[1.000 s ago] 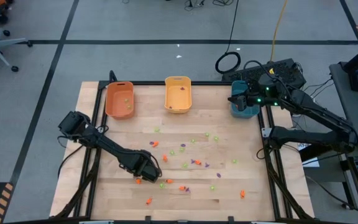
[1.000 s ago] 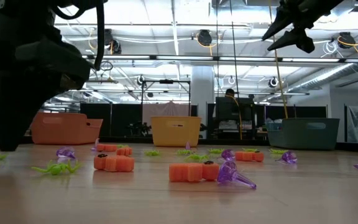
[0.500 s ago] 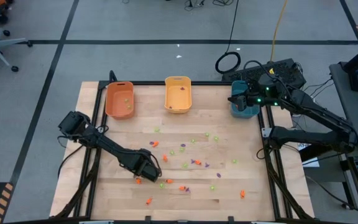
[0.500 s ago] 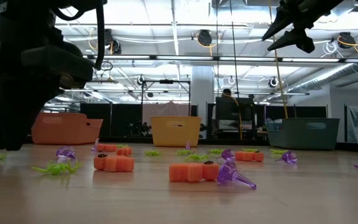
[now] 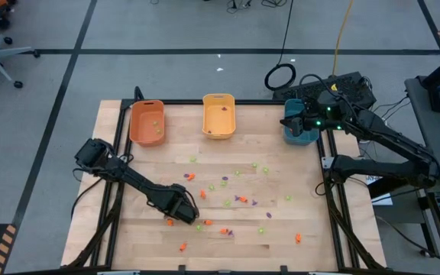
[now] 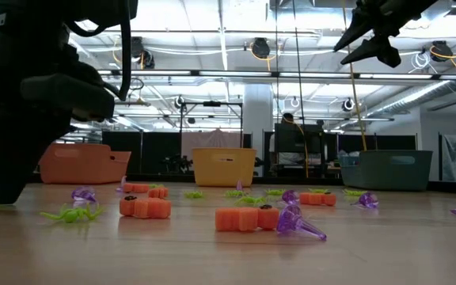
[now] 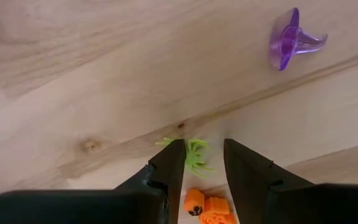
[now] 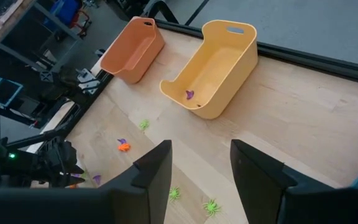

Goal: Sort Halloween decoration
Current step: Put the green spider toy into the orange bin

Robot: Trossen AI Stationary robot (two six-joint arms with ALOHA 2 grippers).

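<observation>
Low over the near-left part of the tabletop, I have the left gripper (image 7: 202,155) pointed straight down at the boards, fingers parted with a narrow gap, a light green spider trinket (image 7: 190,153) lying in that gap at the tips. I cannot tell whether the pads touch it yet; nothing is lifted. Just beside it, nearer the wrist, sits an orange pumpkin trinket (image 7: 205,206), so the narrow spread makes sense to me: wide enough for the spider, tight enough to leave the pumpkin behind. A purple trinket (image 7: 290,40) lies well apart on the same boards and is no obstacle.

Outward from there, the Halloween decoration (image 5: 239,191) is scattered across the middle and near half of the tabletop (image 5: 312,252), orange, green and purple mixed, most of it unsorted by my reckoning. Along the far edge stand three bins: orange bin (image 5: 147,122) toward the far-left corner with a few green bits already inside, yellow bin (image 5: 218,116) at mid-edge holding a purple piece, teal bin (image 5: 299,130) toward the far-right corner.

The right gripper (image 8: 199,168) waits high above the teal bin, fingers apart, empty, clear of the left arm's path.
</observation>
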